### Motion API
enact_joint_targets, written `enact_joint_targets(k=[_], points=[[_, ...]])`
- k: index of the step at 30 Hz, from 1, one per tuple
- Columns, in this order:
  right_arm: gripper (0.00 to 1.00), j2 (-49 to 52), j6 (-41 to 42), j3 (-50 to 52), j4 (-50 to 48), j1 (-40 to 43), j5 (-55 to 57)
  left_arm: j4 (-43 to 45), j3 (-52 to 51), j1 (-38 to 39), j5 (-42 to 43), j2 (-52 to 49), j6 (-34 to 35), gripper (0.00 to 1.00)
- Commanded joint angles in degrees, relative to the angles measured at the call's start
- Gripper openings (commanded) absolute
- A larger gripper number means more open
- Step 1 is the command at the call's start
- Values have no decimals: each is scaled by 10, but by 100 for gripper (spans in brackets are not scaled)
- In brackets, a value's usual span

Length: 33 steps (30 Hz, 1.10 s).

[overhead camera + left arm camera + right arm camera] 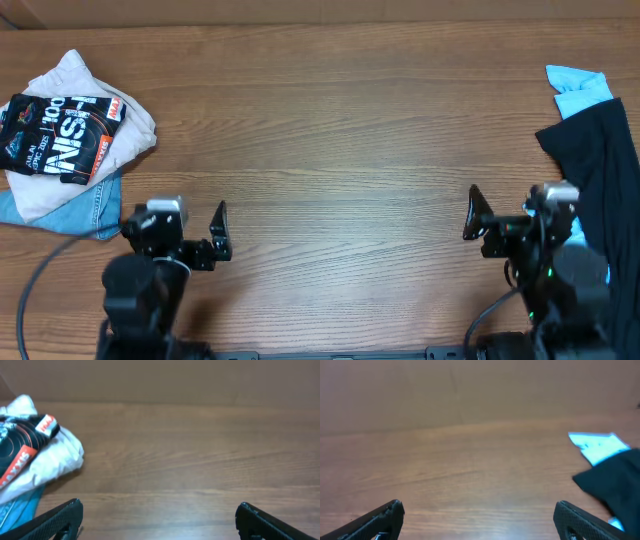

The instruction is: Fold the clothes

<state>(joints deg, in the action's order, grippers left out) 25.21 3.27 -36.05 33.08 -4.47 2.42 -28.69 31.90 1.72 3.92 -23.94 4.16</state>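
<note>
The plain black shirt (600, 170) lies bunched at the table's right edge, on top of a light blue garment. It also shows at the right of the right wrist view (617, 477). My right gripper (475, 215) (477, 517) is open and empty, just left of the shirt and apart from it. My left gripper (220, 232) (157, 519) is open and empty over bare wood at the front left.
A pile at the far left holds a black garment with white and red lettering (55, 135) (20, 442), a white cloth (125, 125) and blue denim (70, 212). A light blue shirt (578, 85) (595, 444) sticks out behind the black shirt. The wooden table (340, 130) spans the view.
</note>
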Motion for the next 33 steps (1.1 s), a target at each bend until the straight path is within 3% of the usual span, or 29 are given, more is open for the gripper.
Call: enact_joint_targets(k=[1,10,13,16,23,33], points=[[100,88,4,-81,48,4,25,-40,78,-6,8,-50,6,100],[100,310,4,-197,176,4,29,-92,138,-6,28,-109,6,100],[100,358,102,-197,189,16,90,-92,137,-6,32,-109,6,100],[100,396,214,-197,215,60,121,-92,137,-6,32,-109,6,100],[100,457,344,-185,258,195,121,-91,137,-6,31,-109,6,100],[100,469,420,-67,197,369,110,-92,137,-6,31,-109,6,100]])
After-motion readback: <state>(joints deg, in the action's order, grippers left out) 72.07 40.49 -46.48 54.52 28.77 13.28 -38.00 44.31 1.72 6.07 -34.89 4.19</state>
